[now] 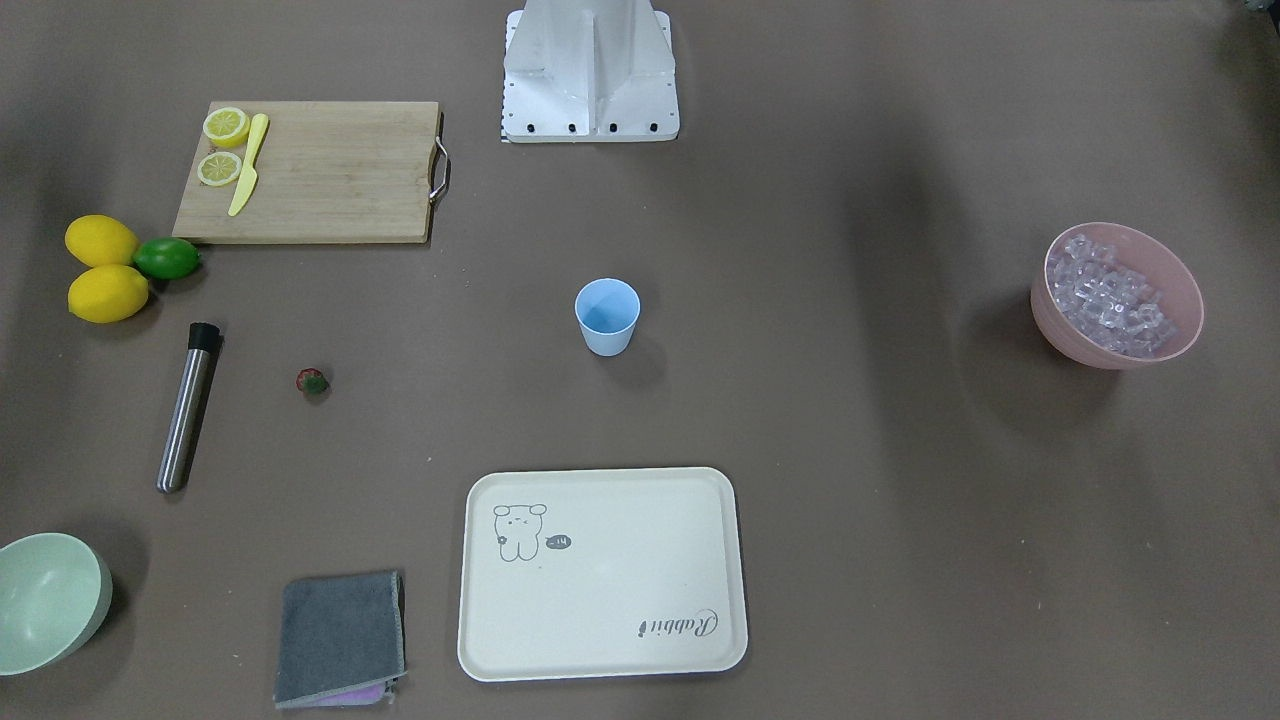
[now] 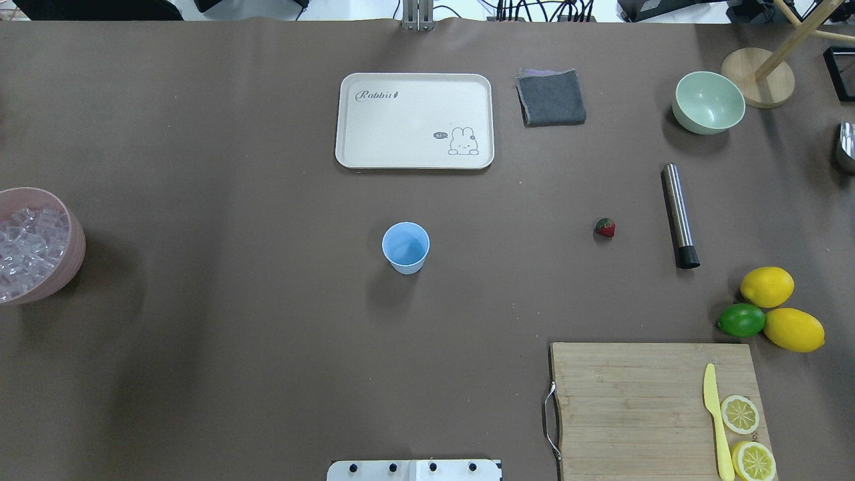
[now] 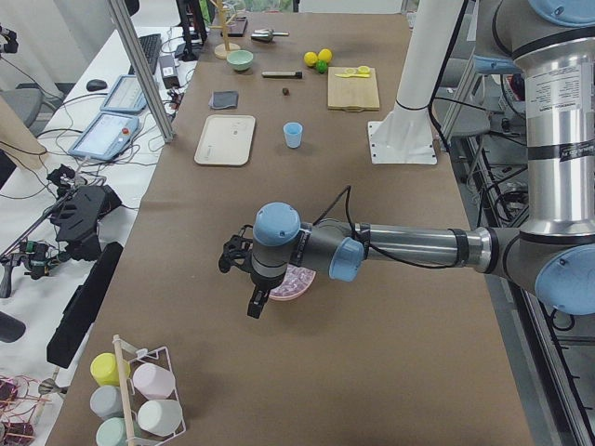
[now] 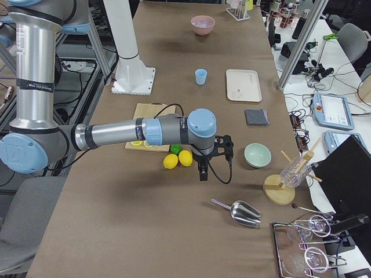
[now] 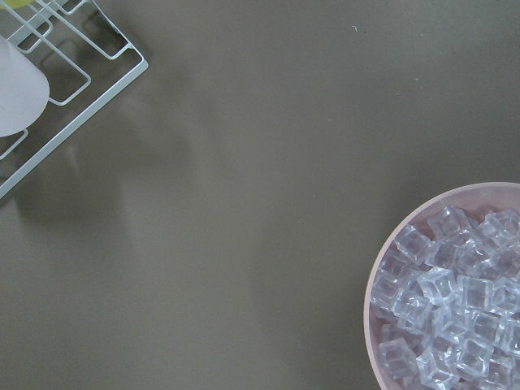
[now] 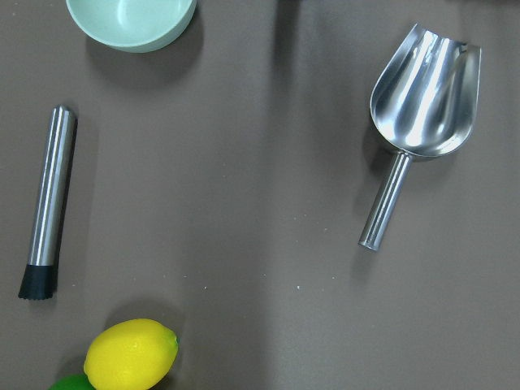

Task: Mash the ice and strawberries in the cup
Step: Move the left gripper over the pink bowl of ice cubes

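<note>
The light blue cup point(image 2: 405, 247) stands upright and empty mid-table. The small red strawberry point(image 2: 604, 228) lies on the table to the cup's right, short of a steel muddler point(image 2: 679, 215). Ice point(image 1: 1110, 295) fills a pink bowl point(image 2: 70, 264) at the table's left end. In the exterior left view my left gripper point(image 3: 253, 308) hangs over the table just beside that bowl. In the exterior right view my right gripper point(image 4: 202, 174) hovers near the lemons point(image 4: 170, 161). Only the side views show the grippers, so I cannot tell whether either is open or shut.
A cream tray point(image 2: 414, 160), grey cloth point(image 2: 552, 98) and pale green bowl point(image 2: 708, 103) line the far side. A cutting board point(image 2: 634, 401) holds lemon slices and a yellow knife. A lime point(image 2: 740, 320) sits beside the lemons. A metal scoop point(image 6: 418, 106) lies near the right end.
</note>
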